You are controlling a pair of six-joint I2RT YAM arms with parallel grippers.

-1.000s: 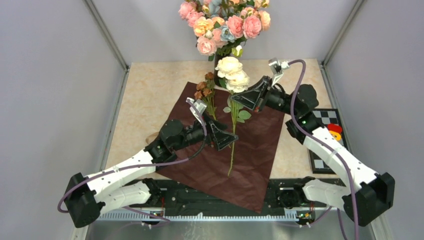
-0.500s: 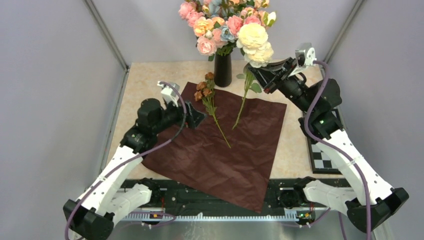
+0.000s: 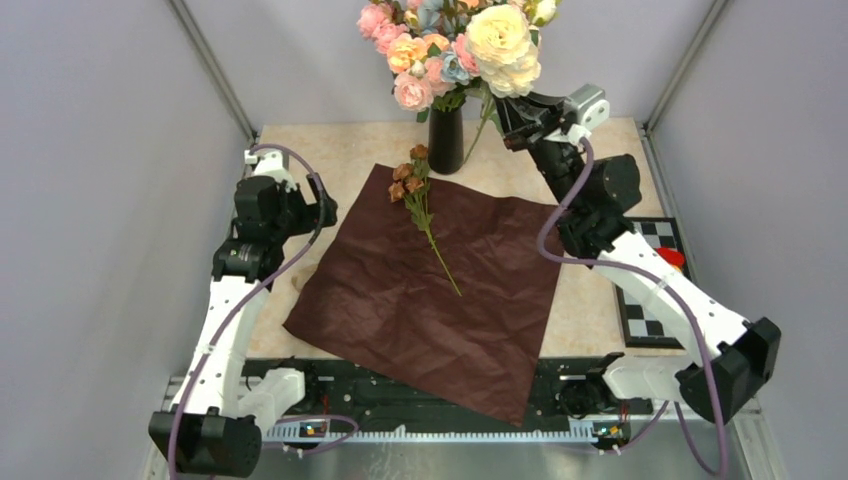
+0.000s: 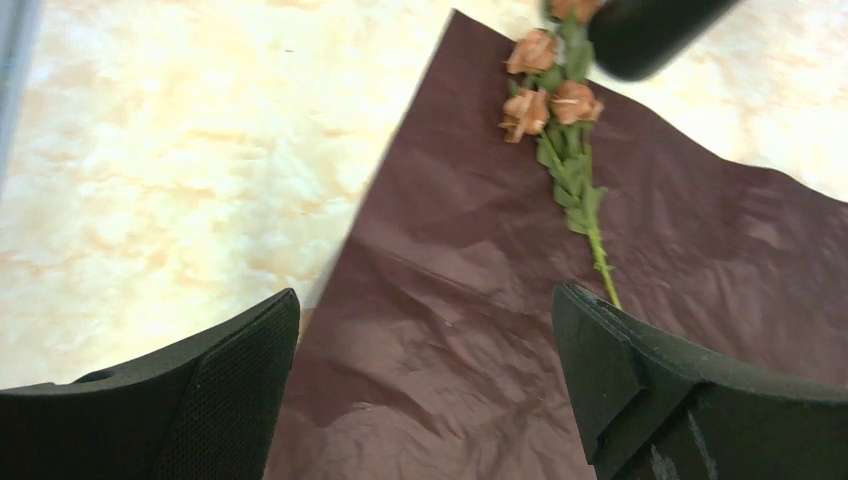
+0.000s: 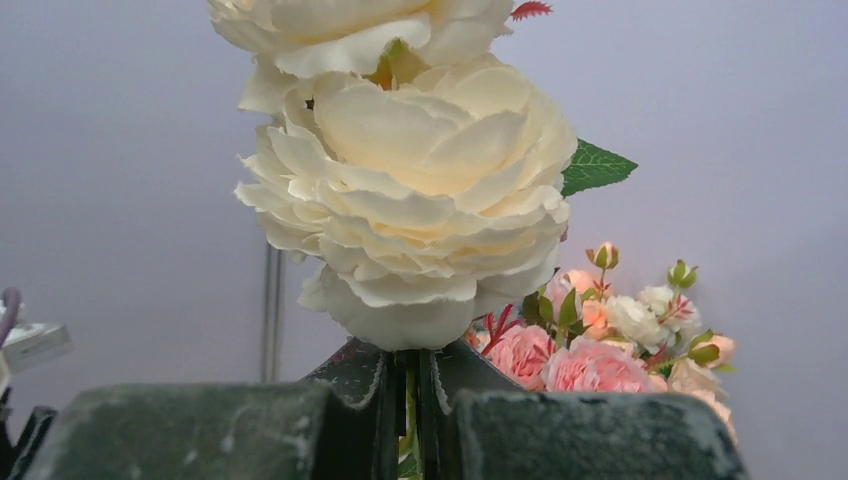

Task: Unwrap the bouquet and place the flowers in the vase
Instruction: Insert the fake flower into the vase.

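Top external view: right gripper [image 3: 508, 112] clamps the cream flowers [image 3: 503, 48] by their stem, vase [image 3: 445, 145] just to its left — poised for insertion; left gripper [image 4: 422, 310] gapes empty, brownish roses [image 4: 548, 95] ahead on paper [image 4: 480, 330].

From above, the bright blooms [image 3: 440, 50] are covering the mouth of the vase [image 3: 446, 140]. The foot of the cream rose [image 3: 503, 45] stem is looking too thin for you to follow there. At the right wrist, the right gripper [image 5: 410, 390] jaws are hiding most of that stem, and the upper bloom is running off the top edge. At the left wrist, the vase is showing only as a blurred dark shape cut by the top edge. It is standing beside the topmost bud of the brown sprig [image 4: 560, 110].
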